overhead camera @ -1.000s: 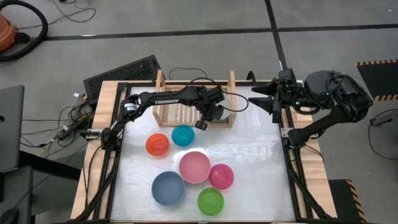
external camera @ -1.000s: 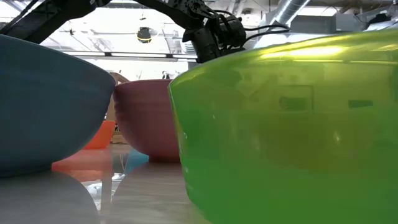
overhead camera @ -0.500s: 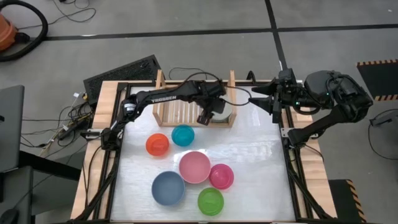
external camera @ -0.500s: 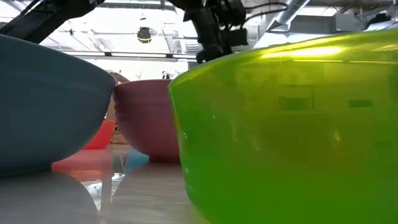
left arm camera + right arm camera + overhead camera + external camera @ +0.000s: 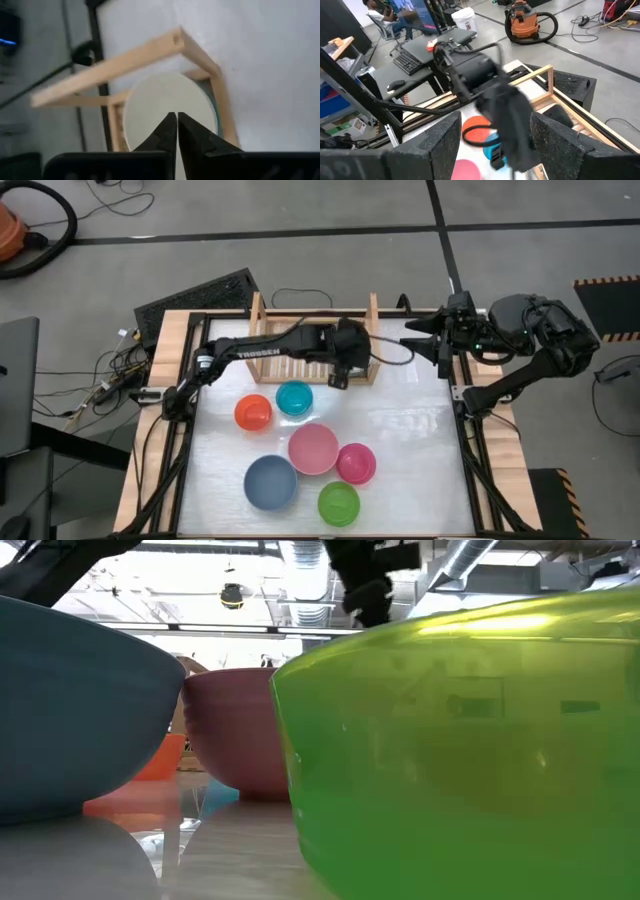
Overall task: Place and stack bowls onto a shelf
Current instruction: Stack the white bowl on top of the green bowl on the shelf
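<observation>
The wooden shelf [image 5: 257,320] stands at the table's far edge. In its right end sits a cream-white bowl [image 5: 165,107], nested in a darker bowl whose rim [image 5: 215,107] shows beside it. My left gripper [image 5: 340,377] hangs shut and empty just above that bowl, its fingertips [image 5: 176,125] together. On the table rest red-orange [image 5: 253,412], teal [image 5: 294,397], pink [image 5: 313,448], magenta [image 5: 355,463], blue [image 5: 270,482] and lime green [image 5: 338,503] bowls. My right gripper [image 5: 420,338] waits open, raised at the far right.
The white table's rightmost part [image 5: 410,440] holds no bowls. In the low view the lime green bowl [image 5: 460,740] and the blue bowl [image 5: 70,710] fill the foreground. A black box [image 5: 195,295] lies behind the table's far left corner.
My left gripper has risen from the shelf's right end and tipped toward level, shifting slightly toward the table's right edge. The cream-white bowl has stayed in the shelf.
</observation>
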### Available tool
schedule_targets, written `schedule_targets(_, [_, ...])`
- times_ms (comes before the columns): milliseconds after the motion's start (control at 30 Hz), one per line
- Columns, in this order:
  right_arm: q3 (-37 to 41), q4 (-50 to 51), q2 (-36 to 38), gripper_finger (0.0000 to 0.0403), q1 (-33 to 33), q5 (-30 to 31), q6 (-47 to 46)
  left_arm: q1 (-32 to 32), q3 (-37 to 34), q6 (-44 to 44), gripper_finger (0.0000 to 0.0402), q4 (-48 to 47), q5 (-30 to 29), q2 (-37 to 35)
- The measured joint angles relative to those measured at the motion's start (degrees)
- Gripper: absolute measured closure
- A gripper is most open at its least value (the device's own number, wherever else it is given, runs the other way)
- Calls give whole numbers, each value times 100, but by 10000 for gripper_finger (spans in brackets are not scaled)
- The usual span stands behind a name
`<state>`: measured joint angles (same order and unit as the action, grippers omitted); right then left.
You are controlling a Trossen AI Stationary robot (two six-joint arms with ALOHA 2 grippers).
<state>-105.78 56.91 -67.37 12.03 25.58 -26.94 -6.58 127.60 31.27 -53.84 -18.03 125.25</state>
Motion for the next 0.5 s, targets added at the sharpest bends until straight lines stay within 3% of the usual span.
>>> schedule_targets(167, [0,45,0,138,0,0,0,245,-548,-304,401,726,-135,-169])
schedule_targets(300, [0,87,1,138,0,0,26,253,-1492,-627,401,973,-119,-652])
schedule_targets(400, [0,209,37,138,0,2,28,231,-2653,-921,401,1957,-177,-1273])
schedule_targets(500, [-2,252,44,138,0,6,42,240,-4053,-1227,401,3877,-544,-1999])
